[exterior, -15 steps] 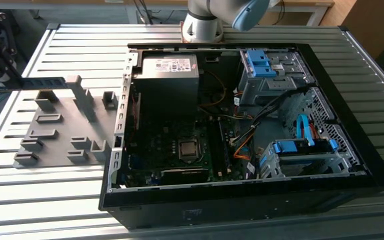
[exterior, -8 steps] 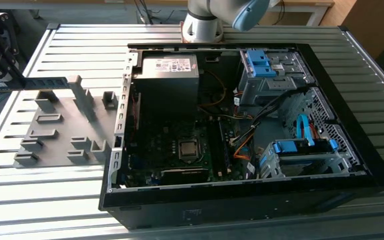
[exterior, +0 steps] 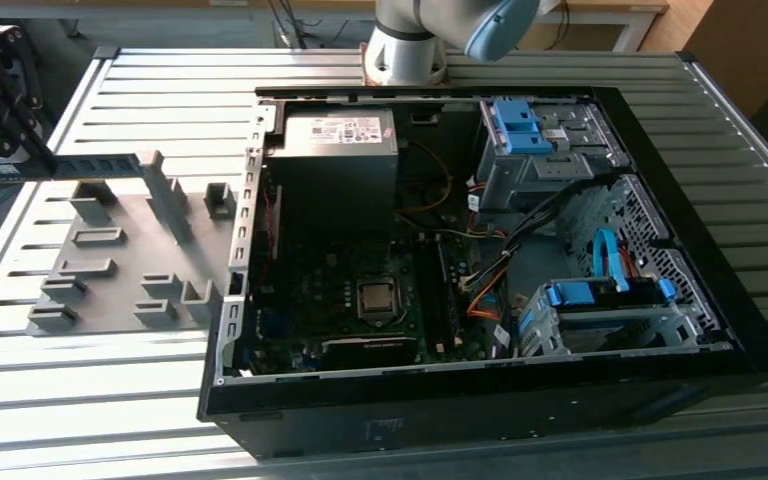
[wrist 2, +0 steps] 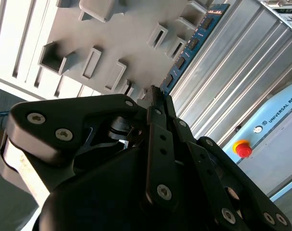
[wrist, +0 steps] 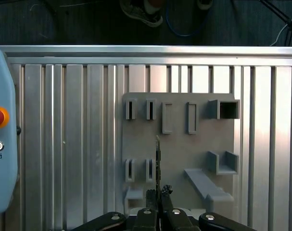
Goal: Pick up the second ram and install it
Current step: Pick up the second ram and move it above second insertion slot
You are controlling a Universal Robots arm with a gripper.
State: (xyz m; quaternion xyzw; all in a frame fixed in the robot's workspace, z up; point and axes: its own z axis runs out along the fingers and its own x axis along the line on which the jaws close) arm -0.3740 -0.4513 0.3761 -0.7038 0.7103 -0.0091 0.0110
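Observation:
The second ram (exterior: 84, 163) is a thin blue-green stick with black chips. In the exterior view it hangs level above the far left corner of the grey slotted tray (exterior: 124, 255), clear of the slots. My gripper (exterior: 31, 158) is shut on the middle of it, at the exterior view's far left. In the second wrist view the black fingers (wrist 2: 158, 103) pinch the ram (wrist 2: 194, 41), which runs away from them over the tray (wrist 2: 131, 33). The first wrist view has the ram (wrist: 158, 161) edge-on, pointing out from my gripper (wrist: 158, 195) over the tray (wrist: 177, 144).
An open black computer case (exterior: 491, 380) lies on the ribbed metal table (exterior: 77, 400), at the exterior view's right of the tray. Its motherboard (exterior: 357, 300), power supply (exterior: 337, 135) and blue drive brackets (exterior: 518, 125) are exposed. The arm's base (exterior: 404, 50) stands behind the case.

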